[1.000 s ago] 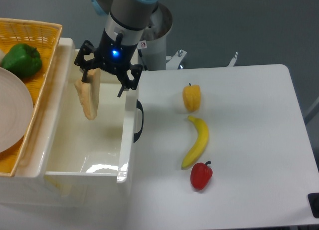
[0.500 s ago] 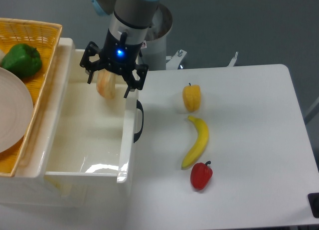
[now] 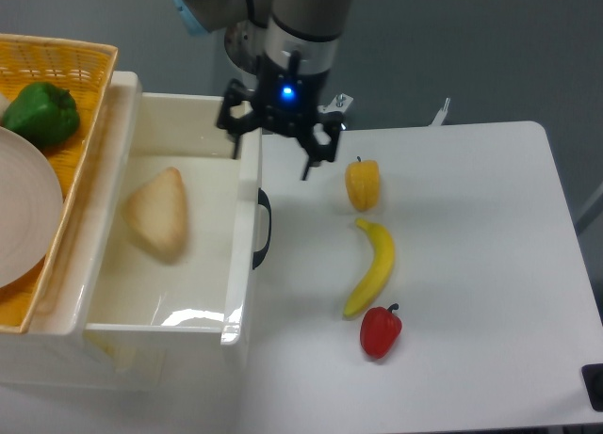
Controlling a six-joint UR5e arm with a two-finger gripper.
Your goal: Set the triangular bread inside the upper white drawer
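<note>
Dropped pale tan triangular bread (image 3: 157, 226), apparently flat, inside upper white drawer (image 3: 247, 229)

A yellow bell pepper (image 3: 363, 184) stands on the white surface (image 3: 471, 293), stem up. Just below it lies a yellow banana (image 3: 372, 267), curved, and near the banana's lower end sits a red bell pepper (image 3: 381, 330). At the left edge, a yellow woven basket (image 3: 66, 67) holds a green bell pepper (image 3: 40, 113) and part of a white plate (image 3: 21, 222).
</note>
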